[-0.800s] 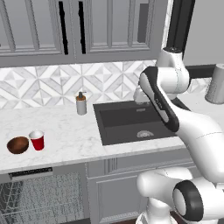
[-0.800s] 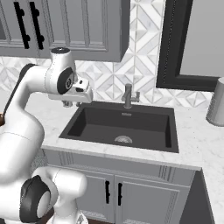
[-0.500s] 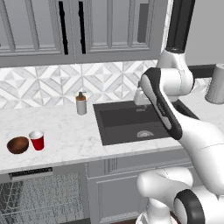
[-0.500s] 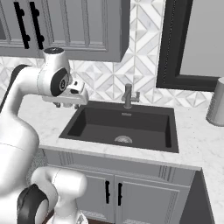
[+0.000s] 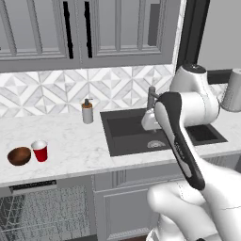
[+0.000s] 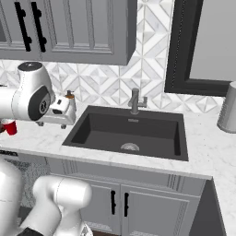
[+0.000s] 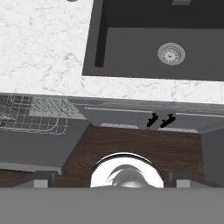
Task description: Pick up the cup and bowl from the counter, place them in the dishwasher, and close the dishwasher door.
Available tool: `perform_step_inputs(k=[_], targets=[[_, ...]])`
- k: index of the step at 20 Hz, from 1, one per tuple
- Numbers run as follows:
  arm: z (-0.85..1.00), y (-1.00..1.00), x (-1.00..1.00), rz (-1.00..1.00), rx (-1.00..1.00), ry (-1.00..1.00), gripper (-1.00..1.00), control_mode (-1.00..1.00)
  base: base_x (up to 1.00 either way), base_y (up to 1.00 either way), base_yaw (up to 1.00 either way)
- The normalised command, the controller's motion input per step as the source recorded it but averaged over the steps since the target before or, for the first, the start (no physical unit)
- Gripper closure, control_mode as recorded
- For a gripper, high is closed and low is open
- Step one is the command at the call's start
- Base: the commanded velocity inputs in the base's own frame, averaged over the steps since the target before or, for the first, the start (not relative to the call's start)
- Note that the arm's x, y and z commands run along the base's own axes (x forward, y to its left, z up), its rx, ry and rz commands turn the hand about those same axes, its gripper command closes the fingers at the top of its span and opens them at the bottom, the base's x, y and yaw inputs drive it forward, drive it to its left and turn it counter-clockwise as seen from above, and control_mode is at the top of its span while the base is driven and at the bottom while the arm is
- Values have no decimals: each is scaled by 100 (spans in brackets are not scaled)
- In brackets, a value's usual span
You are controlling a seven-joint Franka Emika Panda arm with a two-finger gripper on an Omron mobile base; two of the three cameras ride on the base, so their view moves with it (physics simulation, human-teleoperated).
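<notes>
**Arm raised over sink edge, fingers spread wide**

Bent at the elbow, hand (image 6: 62,113) hanging above the counter (image 5: 75,146) by the sink (image 6: 131,131), jaws wide apart, holding nothing. Cup (image 5: 40,151) and bowl (image 5: 19,156) side by side, well left of the hand. Dishwasher (image 5: 42,214) open below, rack partly cut off. Fingertips themselves hard to make out.

You have a white marble-look table (image 5: 80,146) with faint grey veins. On its near left sit a small round dark reddish-brown bowl (image 5: 19,156) and a small red plastic cup (image 5: 40,151) with a white rim, just beside each other. A grey soap bottle (image 5: 87,112) with a dark pump stands farther back, near the black sink (image 5: 136,134) set into the table.
</notes>
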Motion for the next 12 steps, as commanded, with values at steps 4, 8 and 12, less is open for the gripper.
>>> perform_step_inputs(k=[4,8,12], targets=[[-7,9,-26,6,0,0,-100,-100,0,0,0],[0,-26,14,34,0,-11,-100,-100,0,0,0],[-2,-22,-16,73,0,-18,-100,-100,0,0,0]])
